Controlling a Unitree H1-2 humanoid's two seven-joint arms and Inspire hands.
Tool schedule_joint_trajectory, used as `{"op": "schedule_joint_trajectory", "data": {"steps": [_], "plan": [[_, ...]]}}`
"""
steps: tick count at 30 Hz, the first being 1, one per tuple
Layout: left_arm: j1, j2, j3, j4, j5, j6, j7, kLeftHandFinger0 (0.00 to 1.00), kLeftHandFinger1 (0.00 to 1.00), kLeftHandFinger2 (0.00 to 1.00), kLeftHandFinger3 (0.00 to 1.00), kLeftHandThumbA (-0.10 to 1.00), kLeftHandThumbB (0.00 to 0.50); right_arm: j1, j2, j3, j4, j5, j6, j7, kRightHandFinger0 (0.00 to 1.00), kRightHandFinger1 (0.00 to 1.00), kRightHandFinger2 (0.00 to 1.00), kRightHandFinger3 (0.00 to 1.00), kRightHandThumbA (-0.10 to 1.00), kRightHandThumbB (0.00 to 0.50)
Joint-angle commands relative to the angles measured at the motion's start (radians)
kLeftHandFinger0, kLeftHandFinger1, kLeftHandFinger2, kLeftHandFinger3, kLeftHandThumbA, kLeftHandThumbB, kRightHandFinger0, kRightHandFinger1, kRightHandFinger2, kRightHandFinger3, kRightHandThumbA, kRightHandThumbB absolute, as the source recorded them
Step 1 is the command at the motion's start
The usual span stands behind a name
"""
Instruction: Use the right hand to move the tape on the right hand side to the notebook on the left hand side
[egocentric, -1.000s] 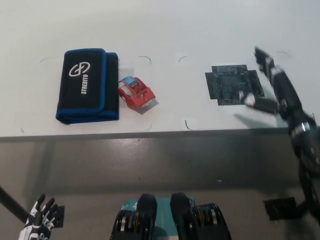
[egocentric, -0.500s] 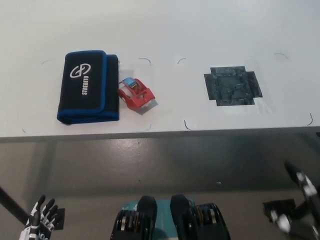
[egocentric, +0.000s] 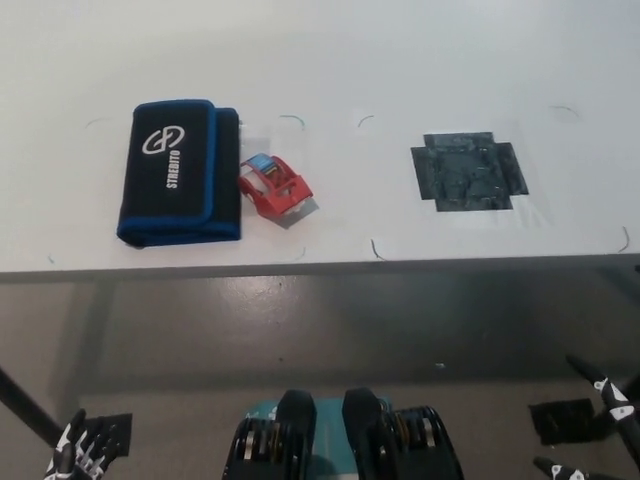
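White table (egocentric: 420, 60) carries a black-blue pouch (egocentric: 180, 185), red tape dispenser (egocentric: 275, 186); right hand (egocentric: 600, 430) spread.

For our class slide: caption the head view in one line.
Red tape dispenser beside the black notebook on the white table; both hands low, off the table.

Bright, even light on the white table (egocentric: 400, 60) — soft short shadows fall toward 4 o'clock beneath the red tape dispenser. Floor dimmer, faintly glossy — focus slightly soft throughout.
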Motion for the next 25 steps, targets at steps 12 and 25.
{"op": "schedule_joint_trajectory", "data": {"steps": [12, 25], "plan": [[0.005, 0.022, 0.016, -0.023, -0.023, -0.036, -0.014, 1.00, 1.00, 1.00, 1.00, 0.86, 0.266, -0.021, -0.016, -0.024, 0.004, 0.047, -0.065, 0.004, 1.00, 1.00, 1.00, 1.00, 0.95, 0.032], [0.001, 0.037, 0.022, -0.041, -0.028, -0.019, -0.011, 1.00, 1.00, 1.00, 1.00, 0.86, 0.279, -0.038, -0.001, -0.024, 0.019, 0.048, -0.066, -0.001, 1.00, 1.00, 1.00, 1.00, 0.98, 0.065]]}}
